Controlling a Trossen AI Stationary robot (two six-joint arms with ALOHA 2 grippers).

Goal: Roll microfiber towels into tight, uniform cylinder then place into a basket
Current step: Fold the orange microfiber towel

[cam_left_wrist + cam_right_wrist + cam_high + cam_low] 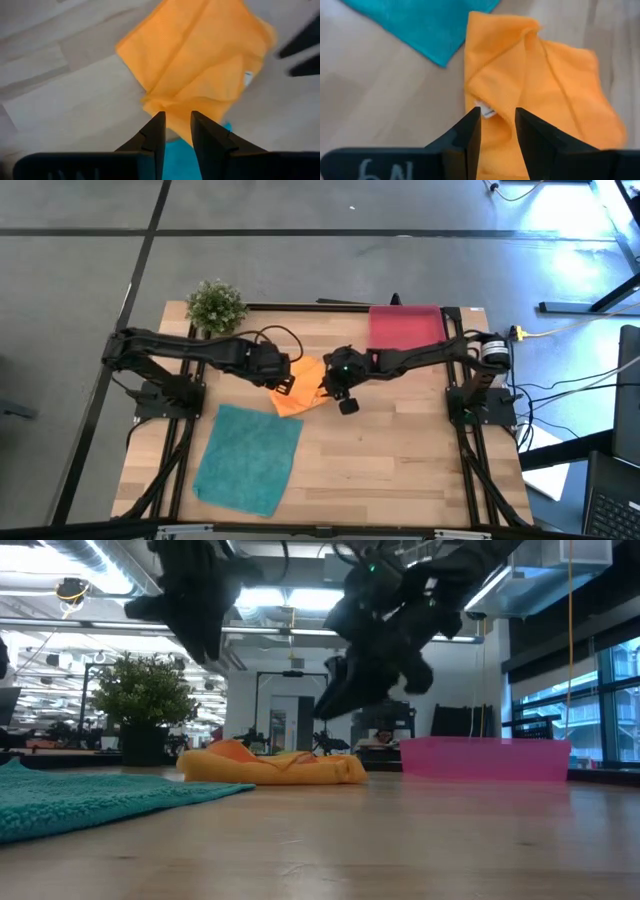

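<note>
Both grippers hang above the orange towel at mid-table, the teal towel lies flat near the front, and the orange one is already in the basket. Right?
Not quite. The orange towel lies crumpled on the table, not in the basket; the high view shows this. The rest holds: left gripper, right gripper, teal towel.

An orange towel (pixel 300 393) with a small white tag (pixel 484 111). A larger teal towel (pixel 247 459). A pinkish-red basket (pixel 404 328). A leafy green plant (pixel 215 305) in a dark pot. The worktop (pixel 400 460) is pale wood with visible grain. Both arms are dark, nearly black.
</note>
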